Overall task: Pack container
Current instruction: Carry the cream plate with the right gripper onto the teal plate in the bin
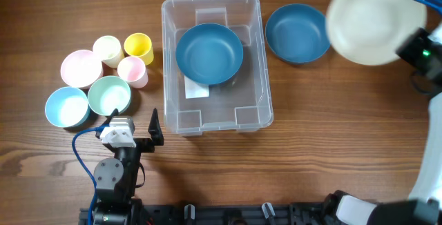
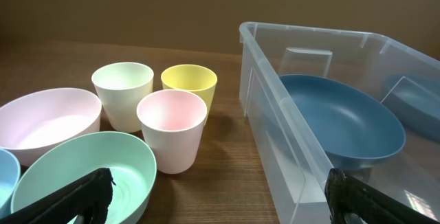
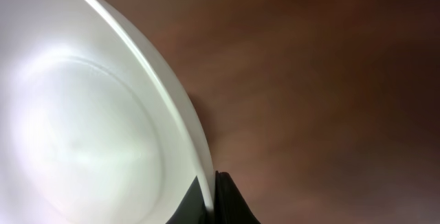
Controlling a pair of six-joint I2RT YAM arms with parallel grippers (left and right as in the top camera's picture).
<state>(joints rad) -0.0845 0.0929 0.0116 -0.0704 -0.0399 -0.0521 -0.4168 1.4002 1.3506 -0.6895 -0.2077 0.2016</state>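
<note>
The clear container [image 1: 218,120] stands mid-table with one dark blue bowl [image 1: 209,53] inside it. A second dark blue bowl [image 1: 298,33] rests on the wood just right of it. Lifted above the far right of the table is a white bowl [image 1: 373,19], and my right gripper [image 1: 404,45] is shut on its rim. In the right wrist view the white bowl [image 3: 82,114] fills the left side and the gripper [image 3: 212,200] pinches its edge. My left gripper [image 1: 135,127] is open near the front left, between the mint bowl and the container wall [image 2: 275,114], holding nothing [image 2: 220,183].
Left of the container sits a cluster: a pale green cup [image 1: 107,48], yellow cup [image 1: 138,45], pink cup [image 1: 132,71], pink bowl [image 1: 81,67], mint bowl [image 1: 109,95] and light blue bowl [image 1: 67,107]. A blue cable [image 1: 79,152] loops by the left arm.
</note>
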